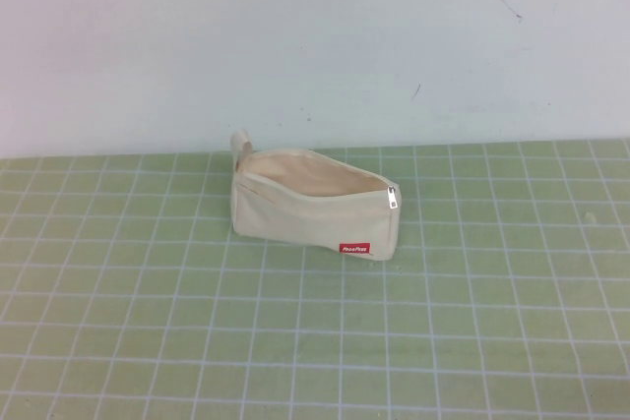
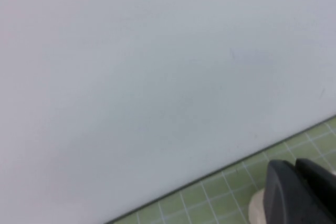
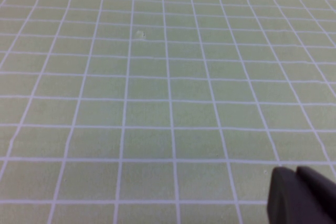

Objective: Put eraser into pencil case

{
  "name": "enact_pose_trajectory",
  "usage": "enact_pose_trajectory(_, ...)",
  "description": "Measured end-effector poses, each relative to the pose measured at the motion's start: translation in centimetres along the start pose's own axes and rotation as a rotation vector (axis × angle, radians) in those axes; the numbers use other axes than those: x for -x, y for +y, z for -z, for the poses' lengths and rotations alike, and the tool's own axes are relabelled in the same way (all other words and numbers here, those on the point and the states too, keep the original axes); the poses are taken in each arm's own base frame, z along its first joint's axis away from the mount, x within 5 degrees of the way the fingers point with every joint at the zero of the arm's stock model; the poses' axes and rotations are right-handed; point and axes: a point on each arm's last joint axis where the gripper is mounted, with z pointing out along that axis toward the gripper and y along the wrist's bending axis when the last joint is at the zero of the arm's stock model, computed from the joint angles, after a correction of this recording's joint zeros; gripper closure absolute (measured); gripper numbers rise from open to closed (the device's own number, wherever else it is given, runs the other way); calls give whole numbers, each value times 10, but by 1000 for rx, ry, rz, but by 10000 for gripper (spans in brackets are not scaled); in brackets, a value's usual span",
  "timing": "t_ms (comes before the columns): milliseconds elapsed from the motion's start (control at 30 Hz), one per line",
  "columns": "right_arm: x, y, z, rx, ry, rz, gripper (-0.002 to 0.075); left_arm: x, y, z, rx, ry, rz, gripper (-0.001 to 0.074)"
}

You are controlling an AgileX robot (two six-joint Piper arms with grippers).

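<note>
The beige canvas pencil case point(image 1: 305, 218) stands on the green grid mat in the middle of the high view. Its top is unzipped and gapes open. Its red label point(image 1: 354, 248) faces me, the zipper pull point(image 1: 393, 198) is at its right end and the fabric loop point(image 1: 239, 145) at its left end. The eraser is not in view. Neither arm shows in the high view. My left gripper point(image 2: 295, 169) is shut and empty, with a bit of beige fabric point(image 2: 255, 209) just beyond it. My right gripper point(image 3: 295, 174) is shut and empty over bare mat.
The green mat point(image 1: 472, 322) with white grid lines covers the table. A white wall point(image 1: 315, 36) rises along its far edge, close behind the pouch. The left wrist view is mostly this wall point(image 2: 157, 77).
</note>
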Motion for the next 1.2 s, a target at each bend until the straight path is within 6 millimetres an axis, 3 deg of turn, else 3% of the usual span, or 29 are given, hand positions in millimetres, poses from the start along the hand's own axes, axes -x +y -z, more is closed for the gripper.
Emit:
enact_pose_trajectory(167, 0, 0, 0, 0, 0, 0, 727, -47, 1, 49, -3, -18, 13, 735)
enact_pose_trajectory(400, 0, 0, 0, 0, 0, 0, 727, -123, -3, 100, -21, -7, 42, 735)
enact_pose_trajectory(633, 0, 0, 0, 0, 0, 0, 727, -182, -11, 144, -86, -54, 108, 735)
enact_pose_trajectory(867, 0, 0, 0, 0, 0, -1, 727, -229, -19, 150, -112, 39, 115, 735)
enact_pose_trajectory(1033, 0, 0, 0, 0, 0, -1, 727, -239, -23, 140, -117, 85, 108, 736)
enact_pose_trajectory(1200, 0, 0, 0, 0, 0, -1, 727, -256, -30, 124, -61, -79, 152, 735)
